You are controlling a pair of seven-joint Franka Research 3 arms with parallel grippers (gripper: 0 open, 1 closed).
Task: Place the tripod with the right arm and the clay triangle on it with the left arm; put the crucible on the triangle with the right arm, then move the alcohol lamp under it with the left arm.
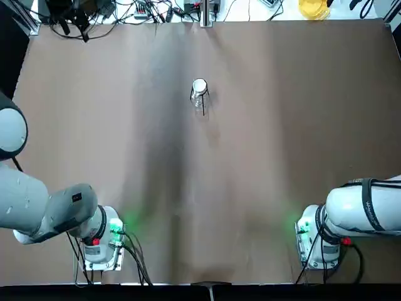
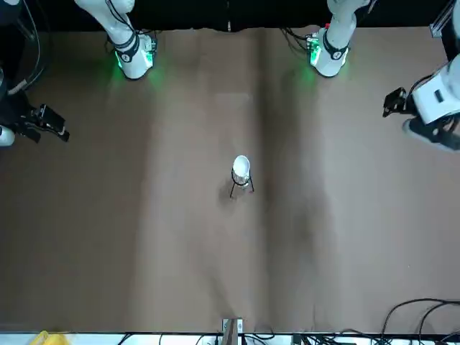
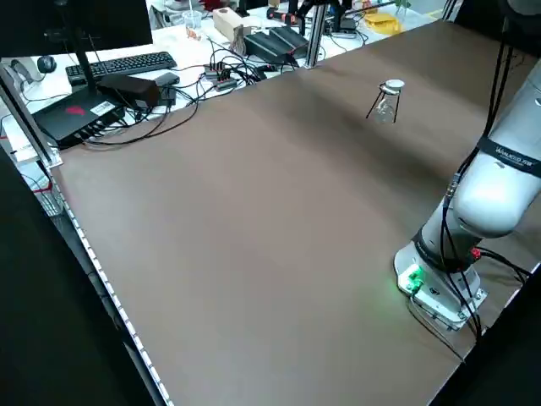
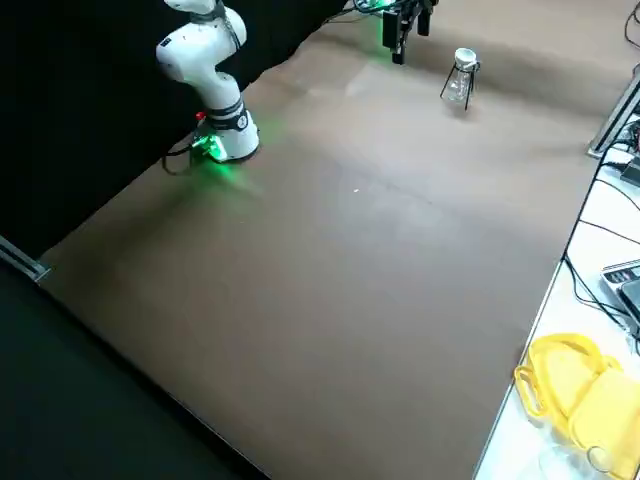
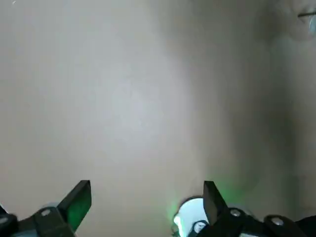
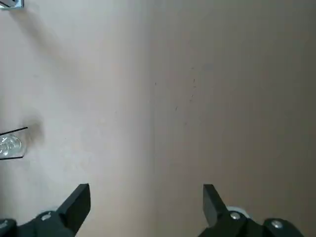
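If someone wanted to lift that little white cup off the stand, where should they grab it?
Probably by the rim of the crucible, coming straight down from above. It sits upright on top of the tripod, its round open top exposed, while the legs and the alcohol lamp crowd the space below.

clay triangle [image 2: 241,175] too small to tell, lamp [image 6: 9,146] edge-cropped

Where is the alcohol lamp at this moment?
In the top view the alcohol lamp stands mid-table toward the far edge, between the legs of the tripod and beneath the crucible, far from both arms.
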